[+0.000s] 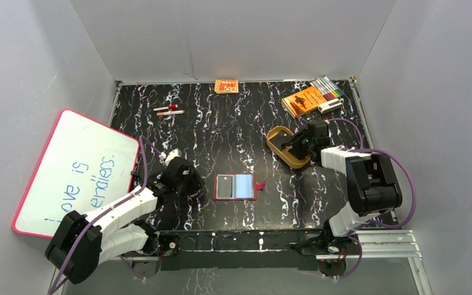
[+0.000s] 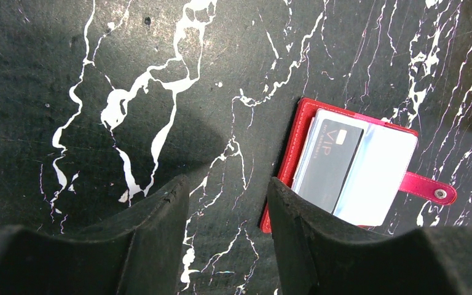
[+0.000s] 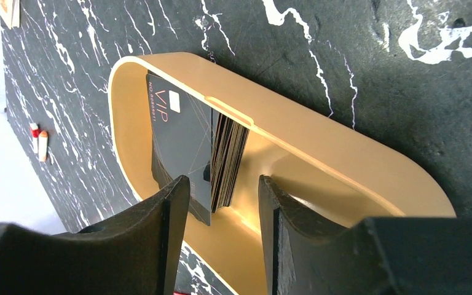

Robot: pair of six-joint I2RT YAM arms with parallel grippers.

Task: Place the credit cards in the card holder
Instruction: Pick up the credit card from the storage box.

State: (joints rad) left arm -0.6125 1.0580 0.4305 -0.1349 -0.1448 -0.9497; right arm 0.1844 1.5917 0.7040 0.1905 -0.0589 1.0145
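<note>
The red card holder lies open on the table's near middle, with a dark card in its left clear sleeve and its snap tab to the right. My left gripper is open and empty just left of the holder. A stack of dark credit cards lies flat inside the tan oval tray. My right gripper is open over the tray, its fingers either side of the stack's near end, not closed on it. In the top view the right gripper sits over the tray.
A whiteboard leans at the left. An orange booklet, markers and a small white item lie at the back right. A small orange box is at the back middle; two small sticks at the back left.
</note>
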